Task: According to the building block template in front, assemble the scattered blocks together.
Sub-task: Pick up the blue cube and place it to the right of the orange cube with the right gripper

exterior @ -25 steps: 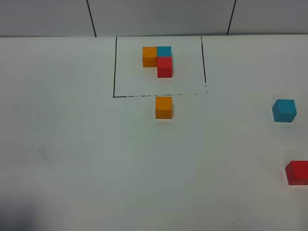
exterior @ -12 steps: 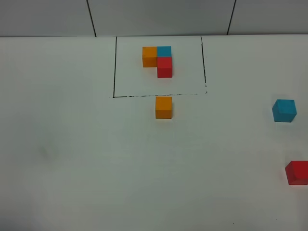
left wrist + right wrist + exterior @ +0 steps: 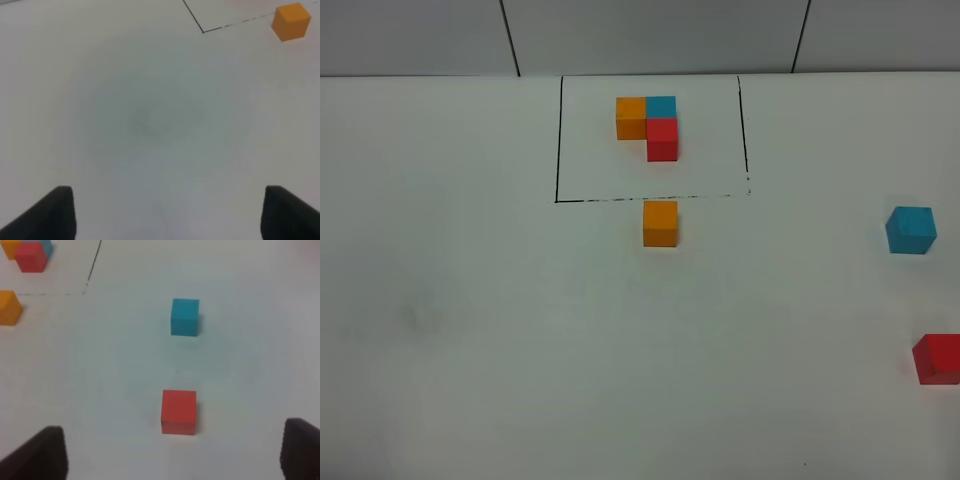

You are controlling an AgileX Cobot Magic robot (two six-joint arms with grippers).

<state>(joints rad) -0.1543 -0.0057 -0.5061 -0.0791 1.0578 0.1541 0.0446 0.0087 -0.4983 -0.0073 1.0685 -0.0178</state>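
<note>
The building block template is an L of orange, cyan and red cubes inside a black-line rectangle at the back of the table. Of the scattered blocks, the orange cube rests just in front of the rectangle. The cyan cube lies far right, and the red cube at the right edge. My left gripper is open over bare table. My right gripper is open, empty, high above the table. Neither gripper shows in the exterior view.
The white table runs back to a grey panelled wall. The template's cubes and the loose orange cube also appear in the right wrist view.
A dark shadow at the lower left corner of the exterior view has faded away. No block has moved.
</note>
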